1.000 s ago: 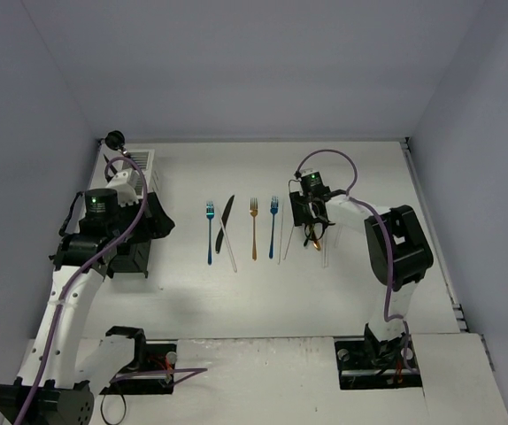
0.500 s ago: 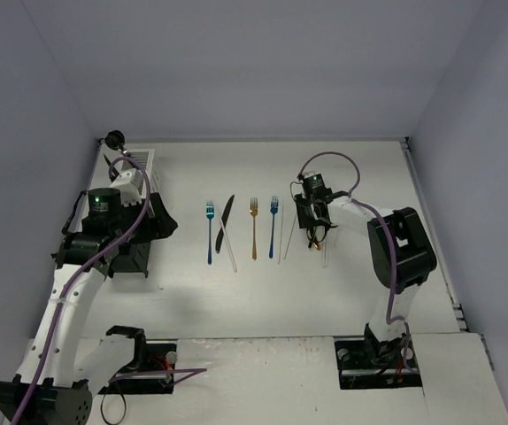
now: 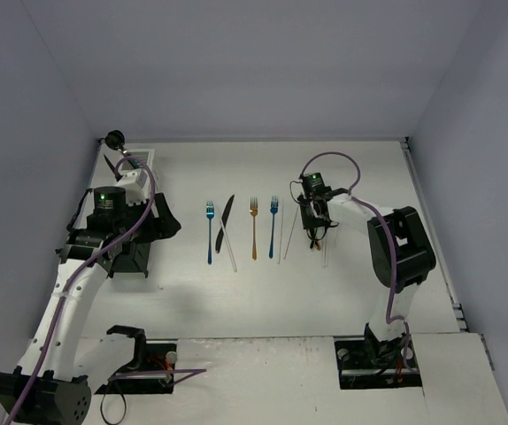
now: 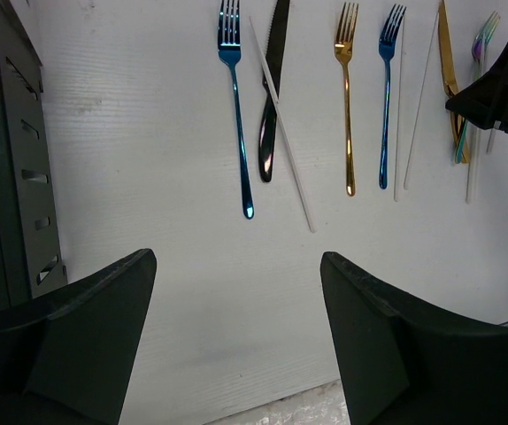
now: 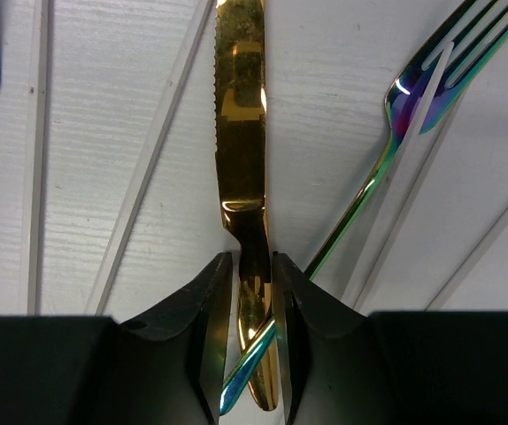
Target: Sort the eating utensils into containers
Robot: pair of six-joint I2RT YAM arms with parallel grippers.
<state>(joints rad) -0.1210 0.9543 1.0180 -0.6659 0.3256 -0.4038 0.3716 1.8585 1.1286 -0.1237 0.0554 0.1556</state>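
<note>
My right gripper (image 5: 254,266) (image 3: 314,232) is down on the table, drawn in tight around the handle of a gold knife (image 5: 241,115). Its right finger touches the handle and a sliver of table shows at the left finger. An iridescent teal fork (image 5: 413,97) lies with its handle slanting across the knife between the jaws. To the left lie a blue fork (image 4: 236,115), black knife (image 4: 272,97), gold fork (image 4: 347,97), second blue fork (image 4: 385,97) and pale chopsticks (image 4: 285,133). My left gripper (image 4: 236,257) hangs open and empty beside the black containers (image 4: 6,177).
A white container (image 3: 139,161) stands at the back left, with the black ones (image 3: 130,257) nearer in the same row. More chopsticks (image 5: 148,150) lie just left of the gold knife. Walls close the table on three sides.
The right jaws have narrowed onto the gold knife's handle. The left arm has shifted slightly right and toward the back, its jaws as wide as before.
</note>
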